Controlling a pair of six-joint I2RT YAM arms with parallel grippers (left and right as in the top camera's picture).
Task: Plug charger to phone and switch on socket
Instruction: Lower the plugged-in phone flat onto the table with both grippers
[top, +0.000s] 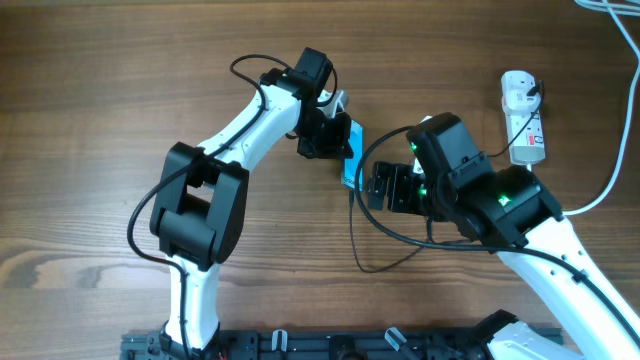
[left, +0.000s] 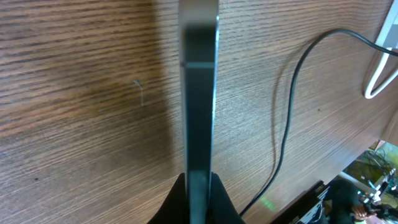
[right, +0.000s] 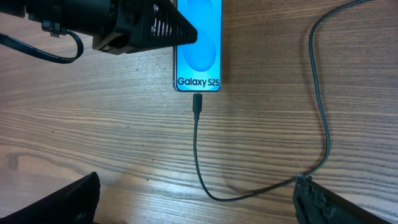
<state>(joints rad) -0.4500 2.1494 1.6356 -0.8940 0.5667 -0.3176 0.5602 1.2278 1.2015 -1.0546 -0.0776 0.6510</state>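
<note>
The phone stands on its long edge on the wooden table, gripped by my left gripper. In the left wrist view the phone shows edge-on, clamped between the jaws. In the right wrist view its cyan screen reads "Galaxy S25". The charger plug meets the phone's bottom edge and looks seated in the port. Its thin black cable loops right between my right gripper's fingers, which are wide open and empty. The right gripper sits just right of the phone.
The white socket lies at the far right with a white plug in it and a white lead running off to the top right. The charger cable loops over the table below the phone and also shows in the left wrist view.
</note>
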